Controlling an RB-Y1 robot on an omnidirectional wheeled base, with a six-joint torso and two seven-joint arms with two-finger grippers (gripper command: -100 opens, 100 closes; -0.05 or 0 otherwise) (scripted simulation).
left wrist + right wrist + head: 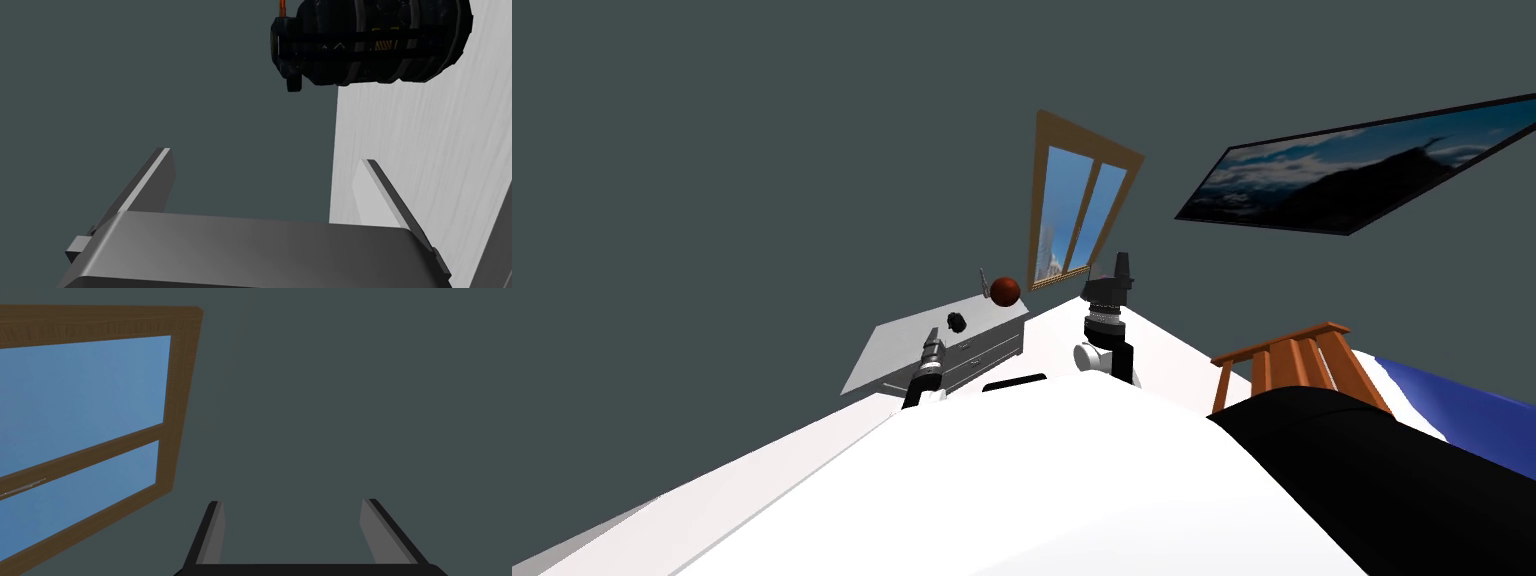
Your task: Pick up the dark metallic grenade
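Left gripper [265,155] open, short of the grenade [370,42], which stands upright on the dresser [425,150] top. It sits off my centre line, so I should shift over, reach further, straddle its body, then close. Right gripper [292,502] open, idle.

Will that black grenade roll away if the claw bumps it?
Probably: the grenade looks rounded and sits on the smooth dresser top, so a nudge could tip or roll it. Its ridged bands might help the open left claw grip without slipping.
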